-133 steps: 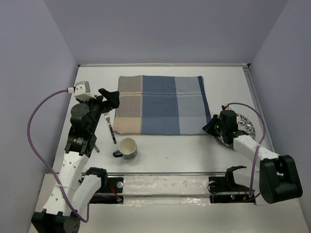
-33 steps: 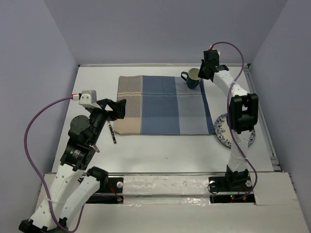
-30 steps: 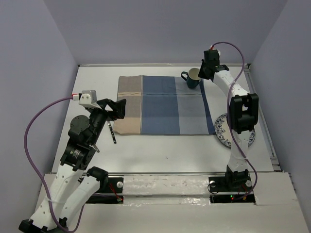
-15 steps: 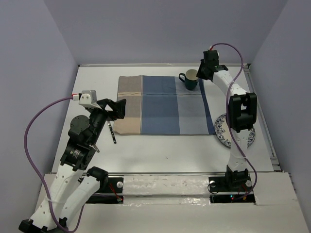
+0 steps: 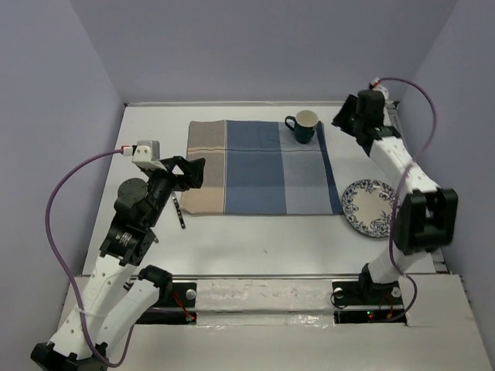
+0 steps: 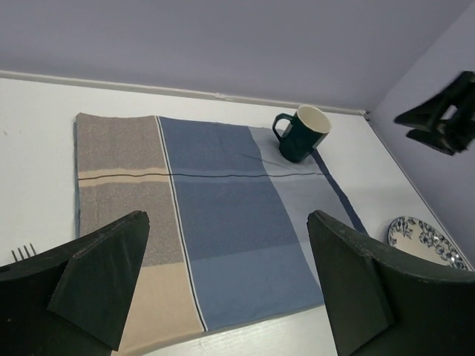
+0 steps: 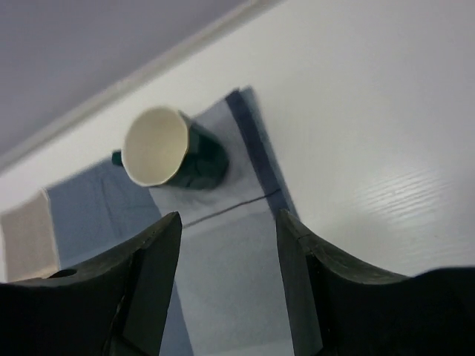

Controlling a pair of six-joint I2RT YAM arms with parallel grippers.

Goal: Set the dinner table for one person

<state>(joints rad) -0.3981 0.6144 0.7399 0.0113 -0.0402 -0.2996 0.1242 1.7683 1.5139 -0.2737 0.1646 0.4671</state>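
On the white dinner table (image 5: 263,236) lies a blue-and-tan striped placemat (image 5: 259,166). A dark green mug (image 5: 303,127) with a cream inside stands upright on the mat's far right corner, its handle to the left. My right gripper (image 5: 346,117) hovers open to the mug's right, apart from it. In the right wrist view the mug (image 7: 171,148) sits beyond the empty fingers (image 7: 156,252) of the right gripper (image 7: 228,219). My left gripper (image 5: 189,171) is wide open above the mat's left edge, holding nothing. A fork (image 5: 179,210) lies left of the mat.
A blue-patterned plate (image 5: 373,207) lies on the table right of the mat's near corner. In the left wrist view the mug (image 6: 300,133), the plate (image 6: 424,239) and the fork's tines (image 6: 22,252) show. Purple walls enclose the table on three sides.
My right gripper has opened, let go of the mug and drawn away to the right. The mug has moved from the table in front of the mat onto its far right part. The left arm barely shifted.
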